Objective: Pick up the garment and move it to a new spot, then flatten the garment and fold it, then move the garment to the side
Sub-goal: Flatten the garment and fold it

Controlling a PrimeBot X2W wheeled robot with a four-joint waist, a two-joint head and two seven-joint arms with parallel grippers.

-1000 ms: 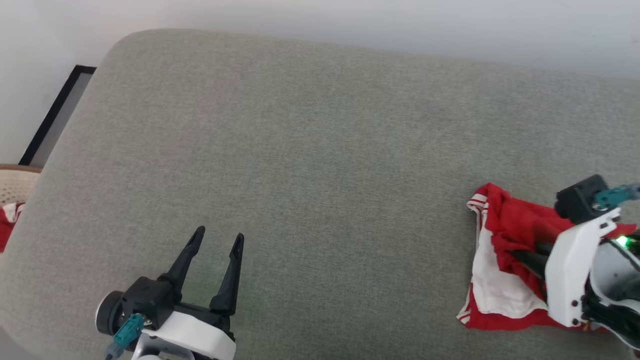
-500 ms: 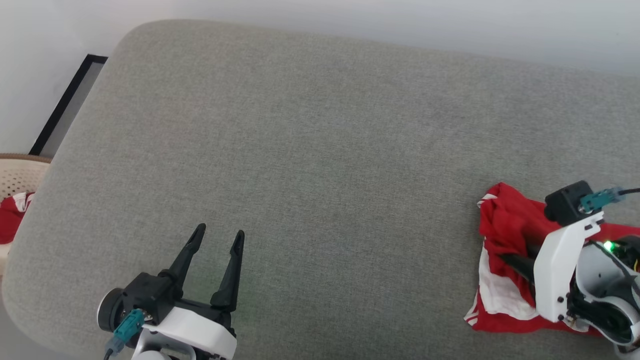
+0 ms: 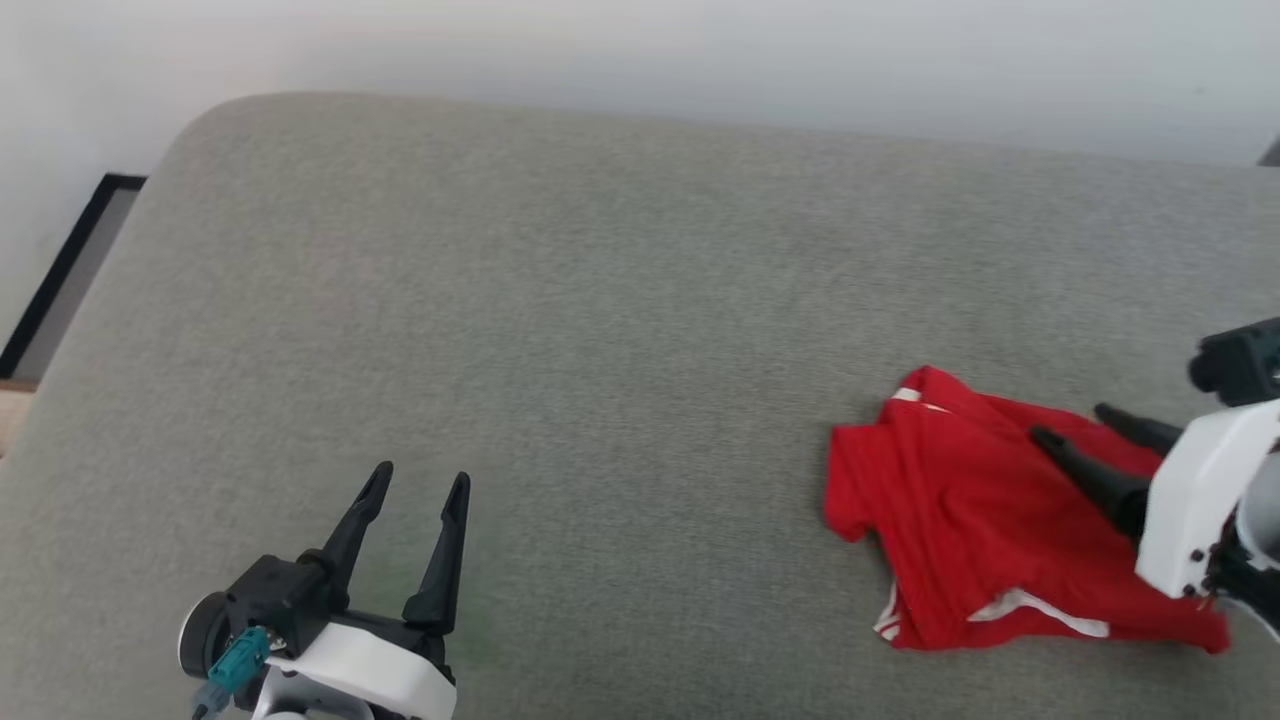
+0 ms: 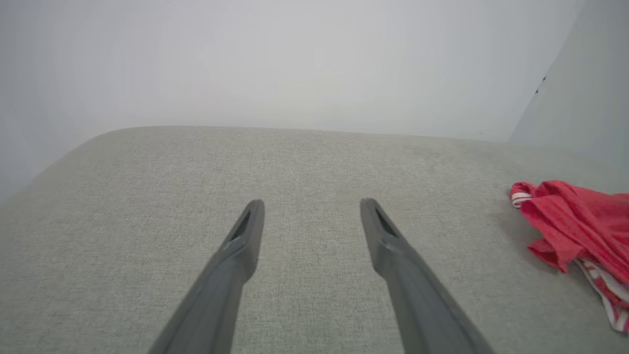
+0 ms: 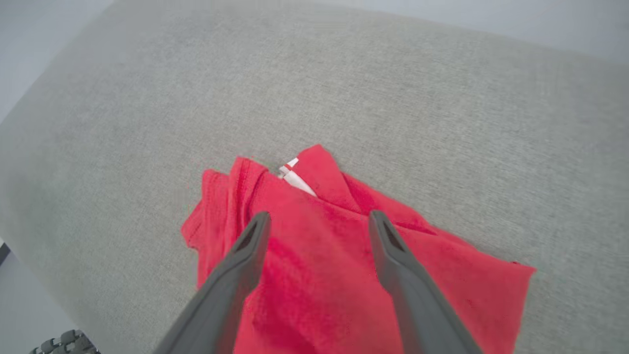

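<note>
Surface: grey woven cushion (image 3: pixel 560 300) with a rounded far-left corner.
Room: pale wall (image 3: pixel 700 50) behind it; a dark-edged strip (image 3: pixel 55 275) runs low beside the left corner.
Garment: the garment (image 3: pixel 960 520) lies crumpled on the cushion's right side, red with white trim at its near edge.
Left claw (image 3: pixel 421 475): wide, gripping nothing, at the near left, well apart from the garment.
Right claw (image 3: pixel 1075 423): its 2 fingers stand wide over the garment, gripping nothing.

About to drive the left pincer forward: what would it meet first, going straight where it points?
The way looks free: ahead of the left pincer lies grey cushion, then the pale wall. The garment sits off to its right, outside that line; depth is unclear.
</note>
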